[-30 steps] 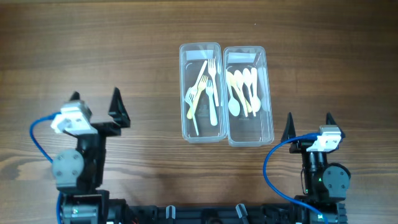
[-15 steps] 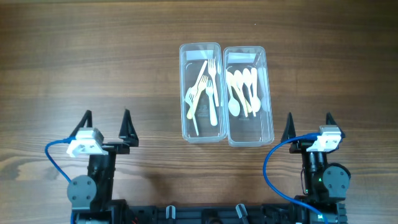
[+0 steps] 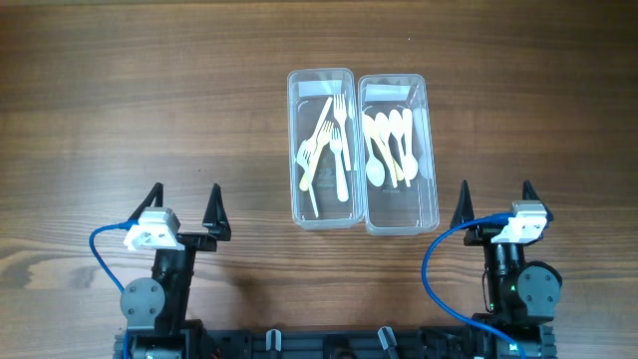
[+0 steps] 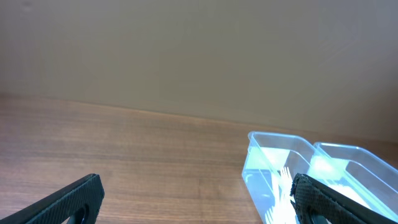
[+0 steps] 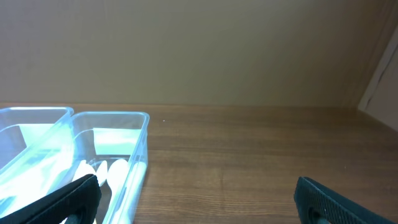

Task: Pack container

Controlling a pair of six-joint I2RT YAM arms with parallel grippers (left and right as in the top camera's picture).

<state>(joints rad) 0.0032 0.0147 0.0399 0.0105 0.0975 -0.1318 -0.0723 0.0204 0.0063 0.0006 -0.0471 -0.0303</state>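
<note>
Clear fork container (image 3: pixel 324 211) and spoon container (image 3: pixel 401 221) sit side by side; left tool (image 3: pixel 185 194) and right tool (image 3: pixel 495 191) spread, empty. I judge a low approach could shove them askew.

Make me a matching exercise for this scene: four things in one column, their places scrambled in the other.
1 forks
2 spoons
3 left gripper
4 right gripper

A in the right box
B open, over bare table at the near left
C in the left box
D open, beside the right box's near corner

Pairs: 1-C, 2-A, 3-B, 4-D
</note>
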